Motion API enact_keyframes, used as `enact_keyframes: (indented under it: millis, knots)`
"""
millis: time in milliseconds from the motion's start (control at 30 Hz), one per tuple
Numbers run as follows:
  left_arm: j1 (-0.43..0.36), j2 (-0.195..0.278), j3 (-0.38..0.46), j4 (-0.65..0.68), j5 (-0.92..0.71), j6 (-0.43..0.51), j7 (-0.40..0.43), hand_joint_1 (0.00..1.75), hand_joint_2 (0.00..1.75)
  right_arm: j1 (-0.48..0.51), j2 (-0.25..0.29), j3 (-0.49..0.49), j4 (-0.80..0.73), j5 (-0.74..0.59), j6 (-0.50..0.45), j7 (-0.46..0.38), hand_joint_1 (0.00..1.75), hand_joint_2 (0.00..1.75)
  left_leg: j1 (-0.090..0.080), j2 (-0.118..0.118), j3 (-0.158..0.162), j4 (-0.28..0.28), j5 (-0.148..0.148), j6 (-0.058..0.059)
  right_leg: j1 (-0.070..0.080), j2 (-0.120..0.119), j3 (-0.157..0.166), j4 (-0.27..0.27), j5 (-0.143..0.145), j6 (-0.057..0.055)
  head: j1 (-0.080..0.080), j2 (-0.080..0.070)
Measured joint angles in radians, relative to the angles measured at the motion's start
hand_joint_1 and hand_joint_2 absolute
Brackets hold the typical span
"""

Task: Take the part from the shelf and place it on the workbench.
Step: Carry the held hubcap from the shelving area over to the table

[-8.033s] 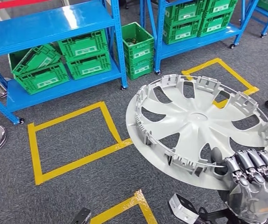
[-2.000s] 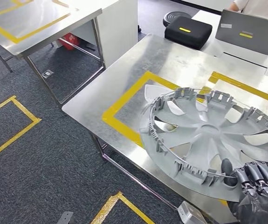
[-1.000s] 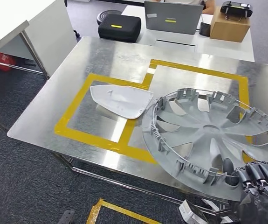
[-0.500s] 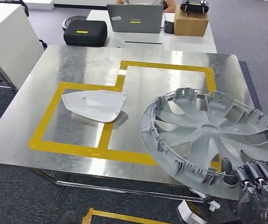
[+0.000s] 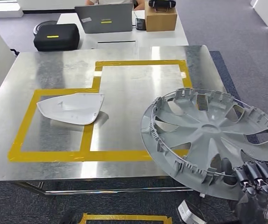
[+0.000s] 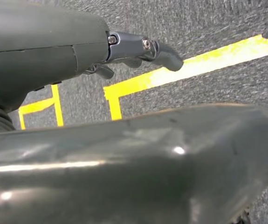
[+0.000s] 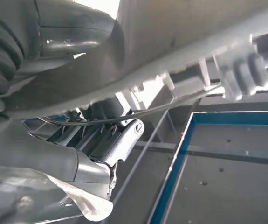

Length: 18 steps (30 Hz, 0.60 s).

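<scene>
The part is a grey plastic wheel cover [image 5: 209, 135] with its ribbed inner side up. My right hand [image 5: 259, 186] grips its near rim at the lower right of the head view. The cover hangs tilted, above the right front corner of the steel workbench [image 5: 139, 88] and partly past its edge. The bench top carries two yellow taped squares. In the right wrist view my fingers [image 7: 114, 135] curl under the cover's rim [image 7: 195, 46]. My left hand [image 6: 139, 46] hangs over the carpet, holding nothing, with a finger stretched out.
A white mirror shell [image 5: 71, 108] lies in the left taped square. Behind the bench stands a white desk with a laptop [image 5: 104, 18], a black case [image 5: 57, 36] and a cardboard box [image 5: 160, 17]. Yellow floor tape [image 5: 125, 218] runs below the bench's front edge.
The camera has turned from the blue shelves to the workbench, which now fills the view square-on. The wheel cover has stayed in my right hand throughout.
</scene>
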Motion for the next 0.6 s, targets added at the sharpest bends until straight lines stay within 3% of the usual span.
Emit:
enact_keyframes:
  millis: [67, 167, 300, 433, 600]
  knots:
    - [-0.001, 0.001, 0.000, 0.000, 0.000, 0.000, 0.001, 0.00, 0.00, 0.000, 0.000, -0.002, 0.000, 0.000, 0.000, -0.012, 1.75, 1.75, 0.000, 0.000, 0.002, -0.002, 0.003, 0.017, 0.002, 0.001, 0.000, 0.000, 0.000, -0.002, -0.001, 0.000]
    - [0.000, 0.001, 0.000, 0.000, 0.000, 0.000, 0.001, 0.00, 0.00, 0.000, 0.000, -0.004, 0.000, 0.000, 0.000, -0.023, 1.75, 1.75, 0.001, 0.000, 0.005, -0.007, 0.007, 0.021, 0.005, 0.001, 0.000, 0.000, -0.003, -0.008, -0.001, 0.000]
    - [0.000, 0.000, 0.000, 0.000, 0.000, 0.001, 0.001, 0.00, 0.00, 0.000, 0.000, -0.007, 0.001, 0.000, 0.000, -0.025, 1.75, 1.75, 0.004, 0.000, 0.005, -0.010, 0.011, 0.011, 0.010, 0.000, 0.000, 0.002, -0.004, -0.014, -0.001, 0.000]
    - [0.000, 0.000, 0.000, 0.000, 0.000, 0.001, 0.001, 0.00, 0.00, 0.000, 0.000, -0.008, 0.002, 0.000, 0.000, -0.025, 1.75, 1.75, 0.008, 0.000, 0.006, -0.013, 0.011, -0.022, 0.012, 0.000, -0.002, 0.004, -0.005, -0.017, -0.001, 0.000]
    - [0.001, 0.000, 0.000, 0.000, 0.000, 0.001, 0.002, 0.00, 0.00, 0.000, 0.000, -0.008, 0.003, 0.000, 0.000, -0.025, 1.75, 1.75, 0.006, 0.000, 0.005, -0.012, 0.010, -0.027, 0.010, 0.000, -0.001, 0.004, -0.004, -0.018, 0.000, 0.000]
